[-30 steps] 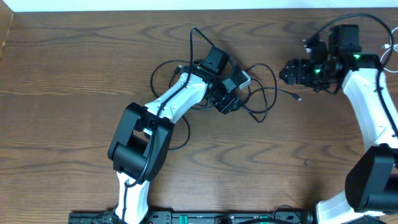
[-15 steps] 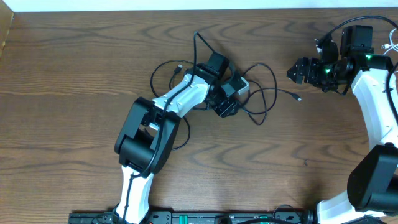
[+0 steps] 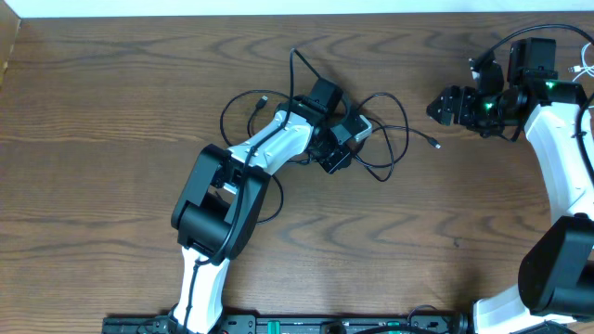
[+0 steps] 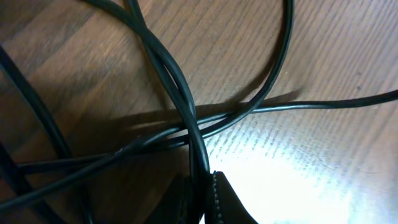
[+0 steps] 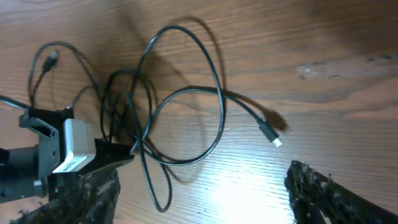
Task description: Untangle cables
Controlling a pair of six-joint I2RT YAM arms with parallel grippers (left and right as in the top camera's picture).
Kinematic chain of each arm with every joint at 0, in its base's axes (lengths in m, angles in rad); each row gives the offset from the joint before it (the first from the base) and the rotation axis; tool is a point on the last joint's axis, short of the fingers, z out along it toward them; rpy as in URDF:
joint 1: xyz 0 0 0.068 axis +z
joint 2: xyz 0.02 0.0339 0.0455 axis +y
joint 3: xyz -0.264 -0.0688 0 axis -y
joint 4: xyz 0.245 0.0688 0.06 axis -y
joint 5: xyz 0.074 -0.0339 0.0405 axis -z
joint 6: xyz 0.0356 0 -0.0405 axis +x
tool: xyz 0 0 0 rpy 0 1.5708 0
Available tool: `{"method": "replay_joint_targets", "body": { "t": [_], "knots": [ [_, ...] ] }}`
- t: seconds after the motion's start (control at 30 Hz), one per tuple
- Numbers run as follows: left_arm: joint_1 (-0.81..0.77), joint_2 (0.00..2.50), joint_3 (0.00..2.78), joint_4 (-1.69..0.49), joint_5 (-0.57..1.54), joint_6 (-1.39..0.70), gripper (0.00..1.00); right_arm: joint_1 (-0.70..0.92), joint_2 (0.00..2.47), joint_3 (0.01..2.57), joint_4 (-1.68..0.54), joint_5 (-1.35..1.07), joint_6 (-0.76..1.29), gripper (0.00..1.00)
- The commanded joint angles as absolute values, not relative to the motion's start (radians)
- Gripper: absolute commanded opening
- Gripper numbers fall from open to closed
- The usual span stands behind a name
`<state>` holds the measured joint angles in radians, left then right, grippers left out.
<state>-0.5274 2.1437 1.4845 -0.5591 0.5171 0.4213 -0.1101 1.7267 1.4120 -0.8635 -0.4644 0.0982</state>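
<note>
- Pinching hard: the left gripper (image 3: pixel 342 148) is just above the middle of the overhead frame, with its jaws pressed together on two black strands of the cables (image 3: pixel 390 139).
- Down on the left wrist view, its fingers (image 4: pixel 221 199) poke in at the bottom edge and squeeze those strands. They climb away and cross several other black cords lying on the wooden table (image 4: pixel 323 56).
- The tangle lies flat on the wood around the left gripper. Loops spill out to the left of the arm and, wider, to the right of it.
- One loose plug end (image 3: pixel 434 143) trails out at the right of the loops. It lies near the right gripper (image 3: pixel 444 104) but clear of it.
- A second small plug (image 3: pixel 263 96) lies at the upper left of the tangle.
- The right gripper is in the upper right of the overhead frame, jaws spread wide with nothing between them. On its own wrist view the two fingers (image 5: pixel 87 193) stand at the lower corners with bare wood between, and the loops fill the upper left.
</note>
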Motion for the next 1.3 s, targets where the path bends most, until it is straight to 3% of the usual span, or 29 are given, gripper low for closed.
{"method": "replay_joint_targets", "body": {
  "t": [0.0,0.1,0.43,0.87,1.03,1.27],
  "knots": [
    [-0.528,2.018,1.478,-0.583,0.538,0.350,0.07,-0.109,1.715,1.428,-0.863,-0.589,0.056,0.74],
    [-0.528,1.917,1.478,-0.598,0.598,0.324,0.07,-0.102,1.695,1.428,-0.855,-0.703,0.001,0.68],
    [-0.524,1.623,1.478,-0.587,0.602,0.118,0.08,-0.019,1.498,1.429,-0.793,-0.717,0.042,0.78],
    [-0.419,1.594,1.478,-0.519,0.601,-0.231,0.07,0.124,1.459,1.429,-0.764,-0.696,0.111,0.79],
    [-0.377,1.594,1.478,-0.430,0.602,-0.491,0.07,0.163,1.459,1.428,-0.762,-0.556,0.282,0.79],
    [-0.376,1.594,1.478,-0.374,0.602,-0.653,0.08,0.250,1.475,1.421,-0.725,-0.367,0.462,0.80]
  ]
}}
